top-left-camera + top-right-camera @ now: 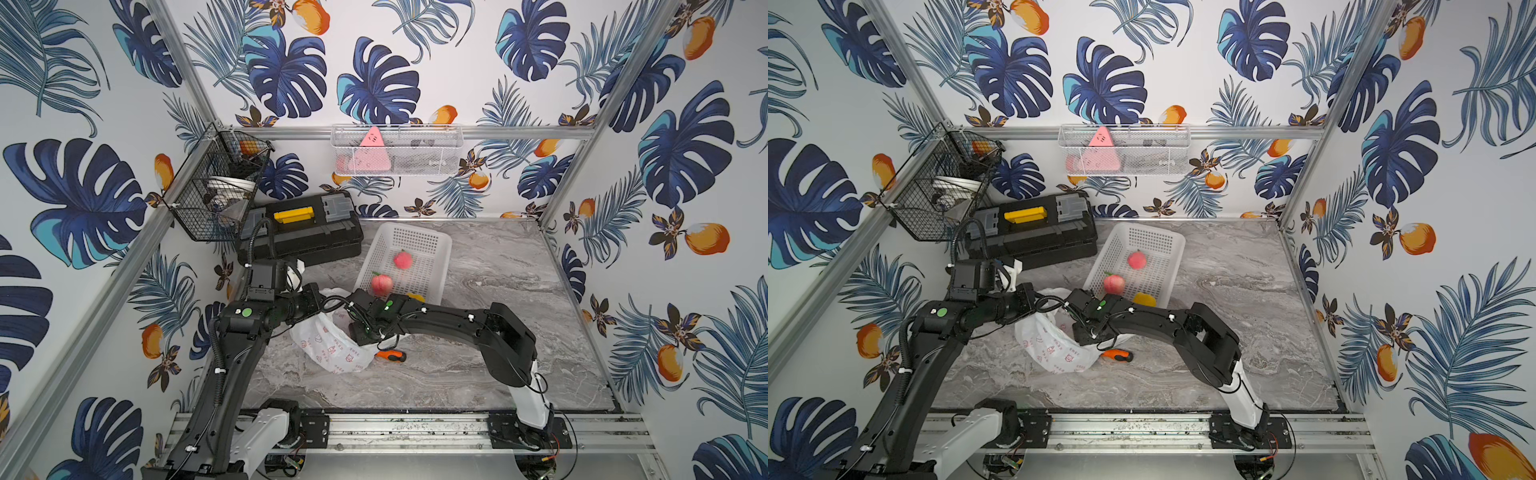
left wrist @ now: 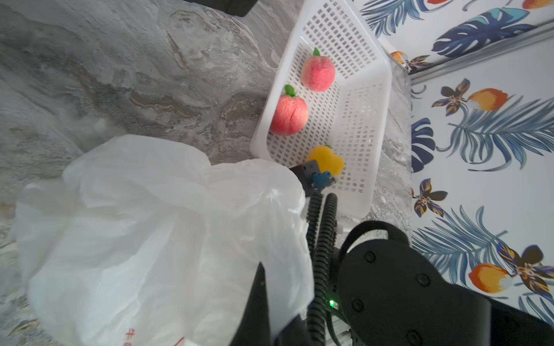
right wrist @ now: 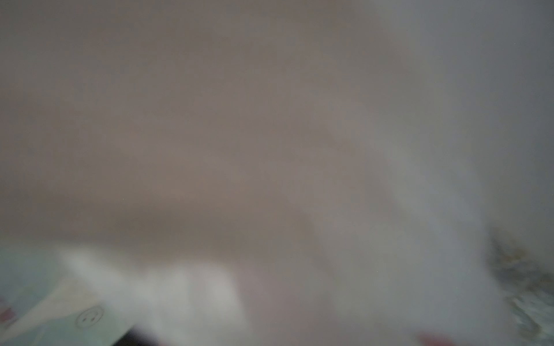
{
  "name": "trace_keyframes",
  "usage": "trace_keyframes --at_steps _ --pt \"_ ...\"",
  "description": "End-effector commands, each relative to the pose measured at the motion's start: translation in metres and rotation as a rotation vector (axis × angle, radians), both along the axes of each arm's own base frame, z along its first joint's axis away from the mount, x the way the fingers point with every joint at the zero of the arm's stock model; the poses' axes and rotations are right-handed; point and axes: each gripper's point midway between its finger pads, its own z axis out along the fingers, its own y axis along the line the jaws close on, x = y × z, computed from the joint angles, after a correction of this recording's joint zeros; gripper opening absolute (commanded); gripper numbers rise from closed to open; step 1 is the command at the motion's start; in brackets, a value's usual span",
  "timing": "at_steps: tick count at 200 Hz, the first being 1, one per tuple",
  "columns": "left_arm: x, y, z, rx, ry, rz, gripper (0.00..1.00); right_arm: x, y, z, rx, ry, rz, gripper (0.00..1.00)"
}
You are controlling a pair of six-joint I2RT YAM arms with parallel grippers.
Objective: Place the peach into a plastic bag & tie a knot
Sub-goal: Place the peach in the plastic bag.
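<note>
Hand (image 2: 261, 281), left, tight on plastic bag (image 2: 150, 227).

**Print check: nothing legible**

Red pictures and characters on the plastic bag (image 1: 332, 353): too small for me to read in both top views, cut off in the left wrist view. Dark marks on the pink triangle (image 1: 371, 149): unreadable.

the right wrist view is a grey-brown smear; only pale film of the plastic bag (image 3: 180, 284), a pale green patch with a small drawn face and a bit of marbled table top read. in both top views the right gripper (image 1: 353, 330) has its jaws inside the bag's mouth, their spread hidden. the right arm (image 1: 440, 318) half covers the yellow fruit (image 1: 417, 296). the wire basket (image 1: 195, 174) holds things too small to name.
</note>
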Motion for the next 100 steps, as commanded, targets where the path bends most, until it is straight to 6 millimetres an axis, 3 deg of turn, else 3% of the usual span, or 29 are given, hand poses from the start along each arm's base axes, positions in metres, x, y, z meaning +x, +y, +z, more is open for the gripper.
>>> trace_keyframes --at_steps 1,10,13,30,43,59,74,100 --pt "0.002 0.004 0.0 0.021 -0.011 0.01 0.0 -0.011 -0.014 0.015 -0.056 0.025 0.092 0.86" --pt "0.002 0.001 -0.002 -0.001 -0.006 0.004 0.0 -0.018 -0.008 0.028 0.003 0.069 0.107 0.89" --pt "0.002 0.0 -0.003 -0.009 -0.002 0.002 0.0 -0.02 -0.006 0.044 0.049 0.075 0.111 0.89" --pt "0.0 -0.002 -0.009 -0.028 0.016 -0.001 0.0 -0.026 0.003 0.091 0.223 0.115 0.113 0.9" --pt "-0.002 -0.002 -0.012 -0.026 0.022 -0.003 0.0 -0.017 -0.006 0.12 0.301 0.111 0.071 0.89" --pt "-0.004 -0.004 -0.016 -0.031 0.031 -0.014 0.0 0.009 -0.031 0.149 0.376 0.099 -0.017 0.87" --pt "-0.005 -0.007 -0.015 -0.044 0.025 -0.025 0.0 0.042 -0.062 0.155 0.361 0.034 -0.119 0.86" --pt "-0.001 -0.012 -0.009 -0.073 -0.004 -0.042 0.0 0.091 -0.123 0.129 0.149 -0.051 -0.263 0.84"
